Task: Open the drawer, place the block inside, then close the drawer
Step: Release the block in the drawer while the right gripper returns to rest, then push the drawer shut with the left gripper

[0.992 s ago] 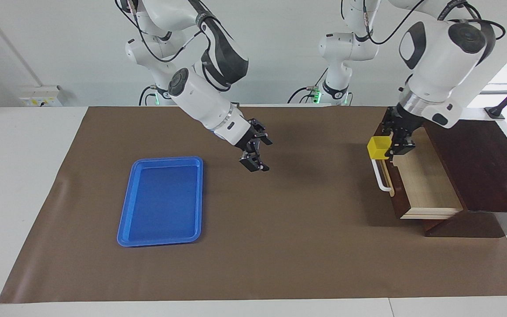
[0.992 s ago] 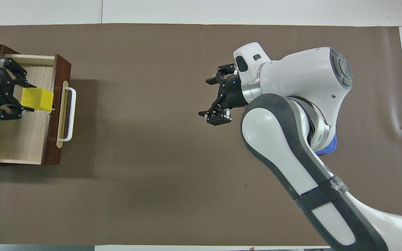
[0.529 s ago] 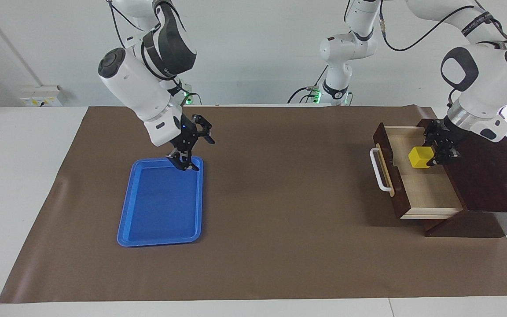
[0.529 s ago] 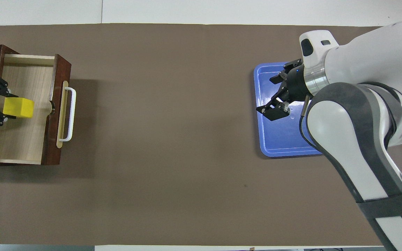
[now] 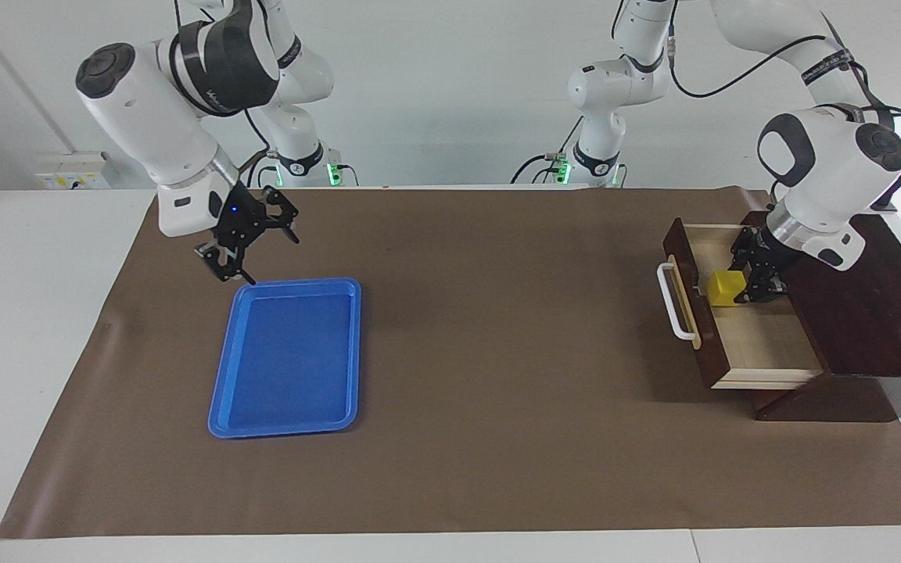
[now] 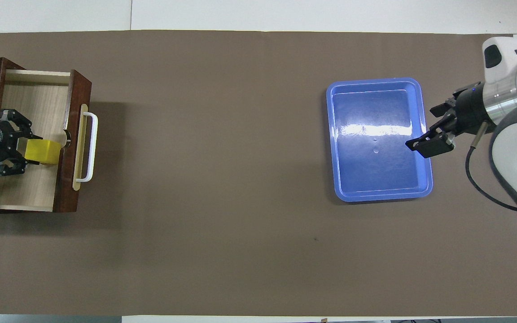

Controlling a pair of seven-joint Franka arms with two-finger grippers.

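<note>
The left arm is reached down from its base at the left arm's end of the table, its white wrist bent downward. The left arm's black two-finger gripper (image 5: 749, 275) (image 6: 15, 151) is lowered, and its fingers are seen closed against something held between them. The right arm is raised and folded back toward its own end of the table. The right arm's black two-finger gripper (image 5: 241, 234) (image 6: 438, 129) is held in the air, tilted downward, with its fingers (image 6: 430, 146) spread apart and nothing between them.
</note>
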